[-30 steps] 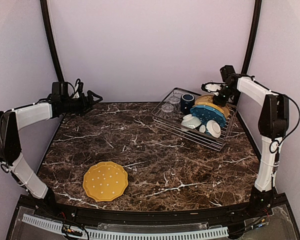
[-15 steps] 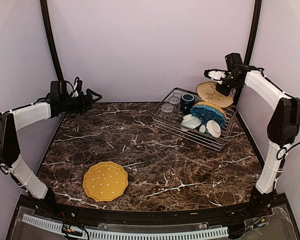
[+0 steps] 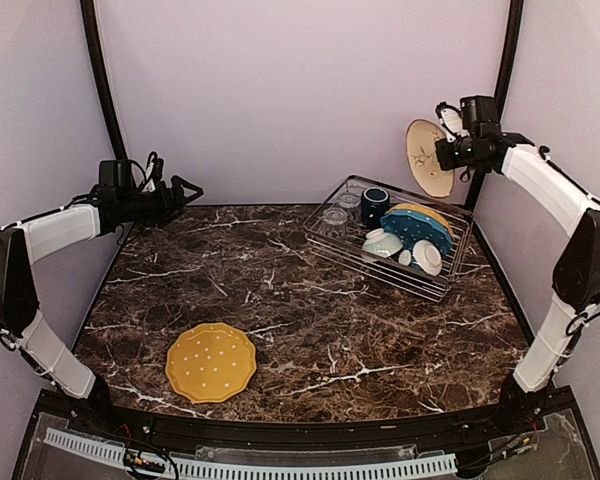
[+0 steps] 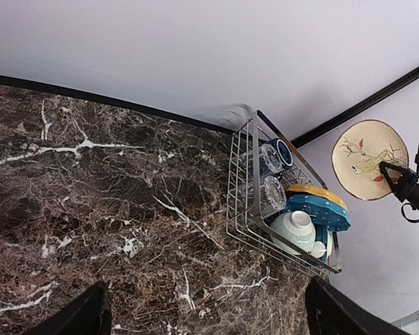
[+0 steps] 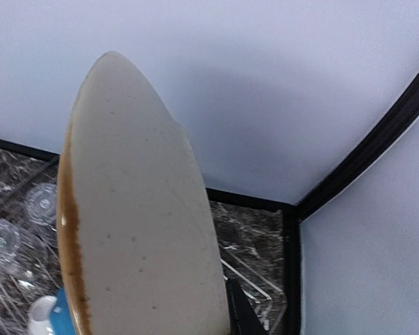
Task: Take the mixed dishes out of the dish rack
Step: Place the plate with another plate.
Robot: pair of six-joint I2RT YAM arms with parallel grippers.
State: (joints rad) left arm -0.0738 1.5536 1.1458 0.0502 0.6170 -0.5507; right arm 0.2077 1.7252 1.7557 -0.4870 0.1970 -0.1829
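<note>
**Position check: held plate**

1. Confirm the grip. The right pincer (image 3: 446, 155) is closed narrow on the rim of the cream plate with painted design (image 3: 427, 155). The left pincer (image 3: 185, 190) stands wide and holds nothing. It hovers at the far left edge of the counter (image 3: 330, 330).

2. Locate the plate. It hangs in the air above the far right corner of the dish rack (image 3: 380, 270), clear of the wires and of the dishes below. It stands on edge. Its painted face turns toward the left side of the cell, and the pincer grips the right-hand rim.

3. Note the governing relation. Bare counter lies toward the near left of the right pincer, and lower. The yellow plate (image 3: 210, 362) lies flat there, well apart from the rack. The left arm is nearer to that area, but the right arm has the plate.

4. Expect the coming move to call for travel down and to the near left. The plate would likely need turning from on-edge to flat before release.
</note>
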